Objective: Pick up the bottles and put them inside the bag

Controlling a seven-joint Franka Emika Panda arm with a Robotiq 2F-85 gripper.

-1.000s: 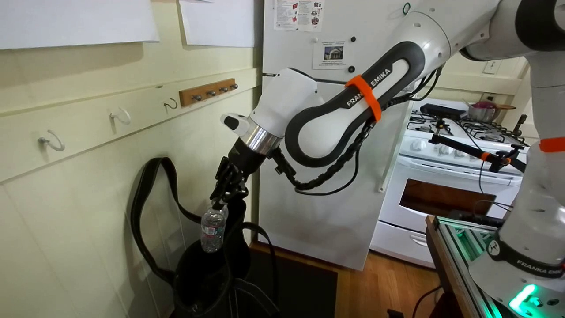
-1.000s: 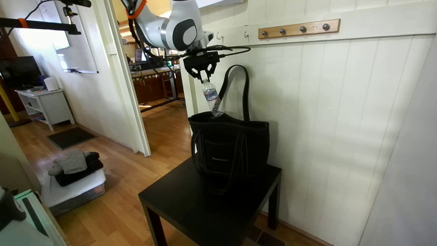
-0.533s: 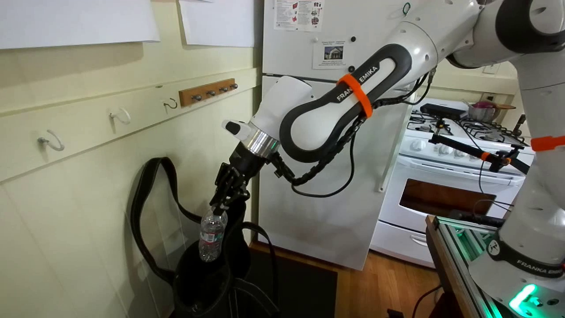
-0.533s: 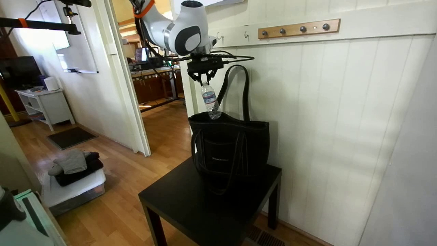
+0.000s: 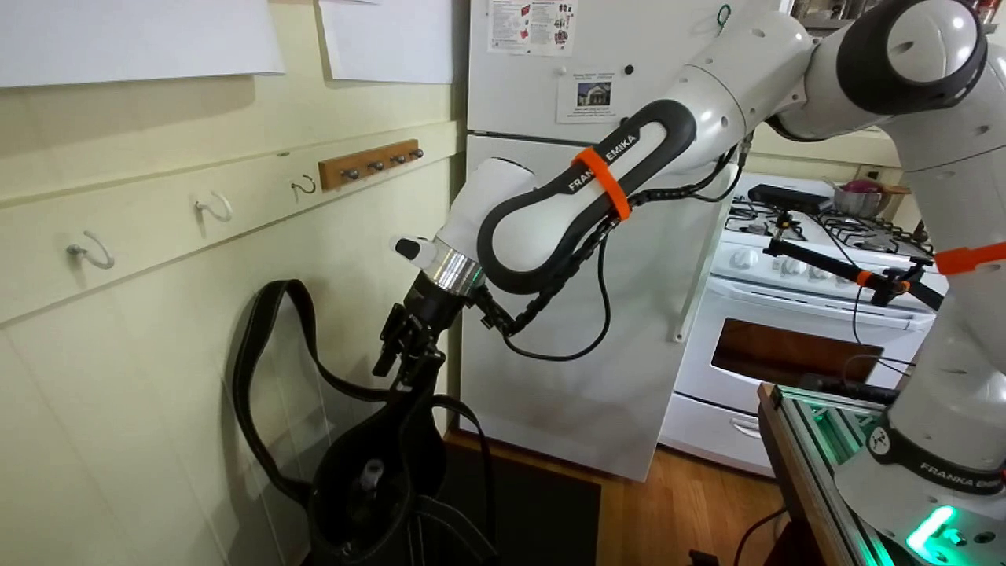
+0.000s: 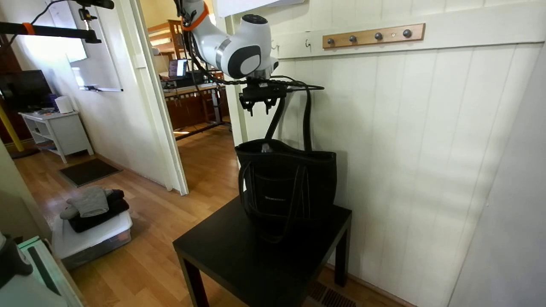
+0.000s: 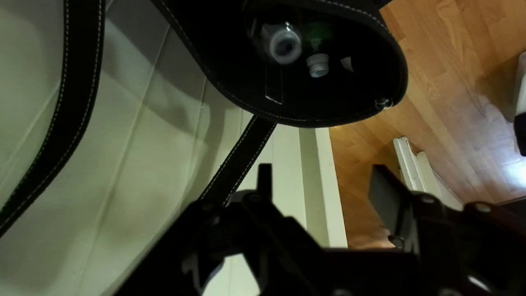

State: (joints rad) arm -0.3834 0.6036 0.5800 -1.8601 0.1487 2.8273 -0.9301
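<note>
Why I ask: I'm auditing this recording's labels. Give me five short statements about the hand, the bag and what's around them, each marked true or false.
1. In the wrist view, bottle tops show inside the bag. True.
2. The bag stands on the floor. False: it stands on a black table.
3. The hand is open and holds nothing. True.
4. Both of the bag's straps droop. False: one strap rises in a tall loop.
5. The wooden rack carries four knobs. True.
</note>
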